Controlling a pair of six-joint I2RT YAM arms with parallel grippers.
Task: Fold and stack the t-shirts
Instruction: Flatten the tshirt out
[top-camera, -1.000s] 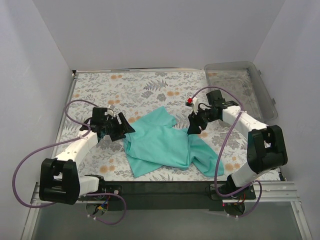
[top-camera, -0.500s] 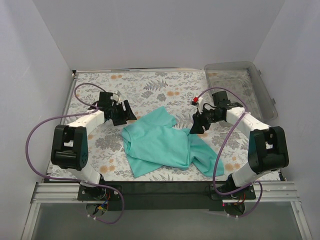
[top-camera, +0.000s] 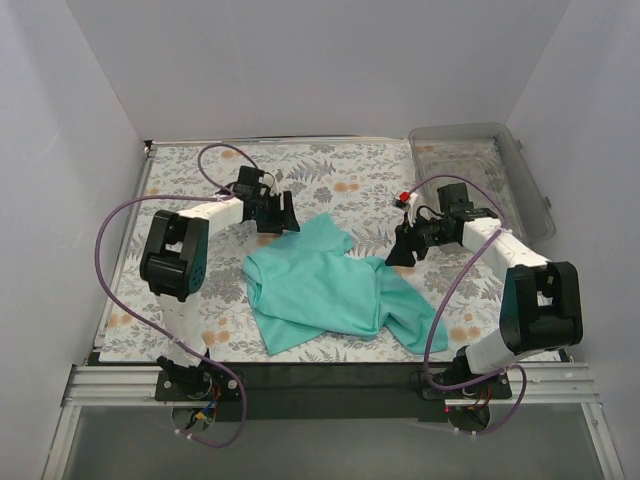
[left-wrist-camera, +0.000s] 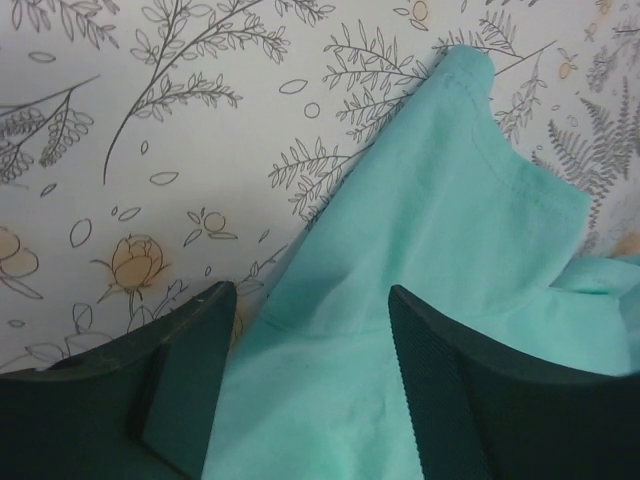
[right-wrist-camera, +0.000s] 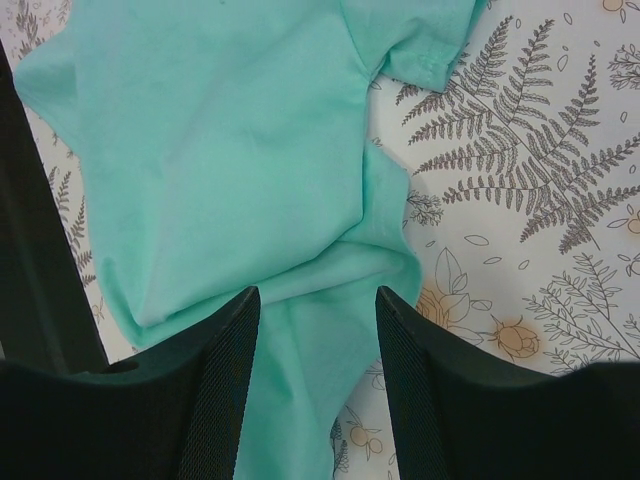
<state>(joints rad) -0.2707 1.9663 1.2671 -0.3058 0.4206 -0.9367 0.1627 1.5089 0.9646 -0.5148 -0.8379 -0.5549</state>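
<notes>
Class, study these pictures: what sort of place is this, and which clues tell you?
Probably a robotics lab booth, not a home: plain white walls box in a floral-covered table, and a left arm and right arm are bolted at its near edge.

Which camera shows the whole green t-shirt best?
The top camera. It shows the whole t-shirt lying crumpled on the flowery table, edges and all. The left wrist camera sees only one pointed corner and a stitched edge. The right wrist camera sees a bigger piece with one sleeve, but not the rest.
</notes>
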